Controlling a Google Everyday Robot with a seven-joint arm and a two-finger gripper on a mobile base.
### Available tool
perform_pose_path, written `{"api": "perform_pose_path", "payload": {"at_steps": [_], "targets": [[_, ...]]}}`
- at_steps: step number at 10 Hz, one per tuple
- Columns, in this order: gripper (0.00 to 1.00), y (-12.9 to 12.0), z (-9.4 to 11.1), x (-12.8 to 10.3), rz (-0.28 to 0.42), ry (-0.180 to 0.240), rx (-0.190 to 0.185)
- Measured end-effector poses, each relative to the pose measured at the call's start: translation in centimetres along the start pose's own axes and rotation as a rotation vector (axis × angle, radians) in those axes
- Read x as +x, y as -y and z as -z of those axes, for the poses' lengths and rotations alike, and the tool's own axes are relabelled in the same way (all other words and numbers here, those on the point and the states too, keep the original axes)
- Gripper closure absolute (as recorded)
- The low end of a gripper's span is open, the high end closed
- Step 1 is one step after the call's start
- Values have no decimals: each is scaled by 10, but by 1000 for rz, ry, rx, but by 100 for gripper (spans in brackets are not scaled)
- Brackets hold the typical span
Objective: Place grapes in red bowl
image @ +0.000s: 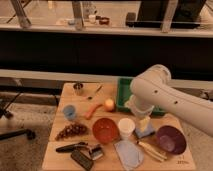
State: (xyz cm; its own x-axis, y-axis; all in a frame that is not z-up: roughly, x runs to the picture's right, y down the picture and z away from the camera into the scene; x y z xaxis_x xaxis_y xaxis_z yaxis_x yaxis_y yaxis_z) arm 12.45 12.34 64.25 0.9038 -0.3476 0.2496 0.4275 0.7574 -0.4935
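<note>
The grapes (72, 131) lie as a dark purplish bunch on the wooden table's left front. The red bowl (105, 130) sits just right of them, with nothing visible in it. My gripper (141, 119) hangs from the big white arm (160, 95) over the right middle of the table. It is above the white cup (126, 128) and a blue pad (145, 131), to the right of the red bowl and well away from the grapes. It holds nothing that I can see.
A green tray (124, 87) stands at the back, partly behind the arm. A purple bowl (170, 139) is at the right front. A carrot (93, 110), an orange fruit (109, 104), a blue cup (69, 112), a metal cup (78, 88), a cloth (129, 152) and dark tools (80, 152) lie around.
</note>
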Motion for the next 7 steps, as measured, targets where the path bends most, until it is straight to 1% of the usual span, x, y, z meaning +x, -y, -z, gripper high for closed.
{"api": "perform_pose_path", "payload": {"at_steps": [1,3,4,7], "targets": [[20,5,-4,-12,24,-3,-5],[20,11,-7,-22,50,-11,-8],[20,16,-8,-31,64,-6,-11],[20,28,-12,-51,98,-7,-17]]}}
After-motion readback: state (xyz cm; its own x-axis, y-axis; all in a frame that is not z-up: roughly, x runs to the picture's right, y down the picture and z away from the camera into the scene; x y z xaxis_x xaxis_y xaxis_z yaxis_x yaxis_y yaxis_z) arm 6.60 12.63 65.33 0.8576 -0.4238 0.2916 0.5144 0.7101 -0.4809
